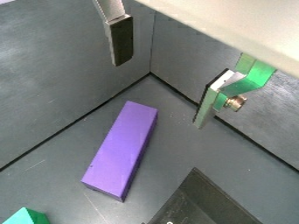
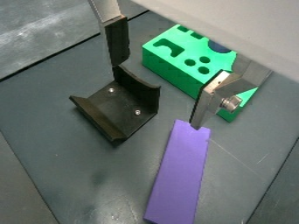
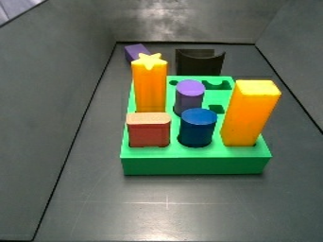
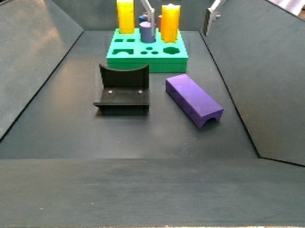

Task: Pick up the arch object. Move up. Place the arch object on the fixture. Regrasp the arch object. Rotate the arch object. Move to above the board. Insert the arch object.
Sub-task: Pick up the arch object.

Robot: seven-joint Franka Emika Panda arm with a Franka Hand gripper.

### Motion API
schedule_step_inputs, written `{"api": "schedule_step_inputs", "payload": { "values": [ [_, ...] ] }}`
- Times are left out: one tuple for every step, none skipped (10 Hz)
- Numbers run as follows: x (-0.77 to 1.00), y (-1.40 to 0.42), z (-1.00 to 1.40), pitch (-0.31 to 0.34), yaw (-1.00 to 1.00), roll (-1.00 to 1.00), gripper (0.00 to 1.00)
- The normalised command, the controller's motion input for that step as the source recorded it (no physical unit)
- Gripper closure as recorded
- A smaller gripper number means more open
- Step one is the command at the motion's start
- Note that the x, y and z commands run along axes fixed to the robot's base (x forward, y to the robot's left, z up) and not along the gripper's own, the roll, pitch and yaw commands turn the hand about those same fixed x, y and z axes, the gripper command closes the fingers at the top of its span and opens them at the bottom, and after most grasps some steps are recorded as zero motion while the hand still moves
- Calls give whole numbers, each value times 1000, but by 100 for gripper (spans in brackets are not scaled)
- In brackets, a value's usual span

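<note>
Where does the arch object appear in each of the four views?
Wrist view: arch object lies flat on the floor below the open gripper.
Wrist view: arch object beside the fixture.
Side view: only its end shows behind the board.
Side view: right of the fixture.
Shared landmark: the fixture.

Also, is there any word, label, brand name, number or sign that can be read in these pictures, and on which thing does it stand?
None: no readable text in any view.
Arch object: plain purple, lying on the floor, no marking.
Fixture: plain black, only screw heads.
Board: plain green, pegs unmarked.
Gripper: open, above the floor beside the fixture, no label.
</note>
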Motion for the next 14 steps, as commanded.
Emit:
{"api": "schedule_step_inputs", "payload": {
  "values": [
    [0,0,-34,0,0,-67,0],
    [31,-180,-140,0,0,-134,0],
    [20,-731,-260,-13,180,117,0],
    [343,-857,-663,0,60,111,0],
    [269,-600,-949,0,417,0,0],
    [-109,-440,-860,0,726,150,0],
    [-186,-363,-714,-91,771,129,0],
    [89,0,0,0,0,0,0],
    [-66,0,-400,-116,11,130,0],
    [-114,391,-600,-276,340,119,0],
    [-160,340,-603,-260,334,159,0],
    [-211,349,-594,-257,414,171,0],
    [-260,323,-611,-251,463,179,0],
    [-257,140,-569,-244,377,237,0]
  ]
}}
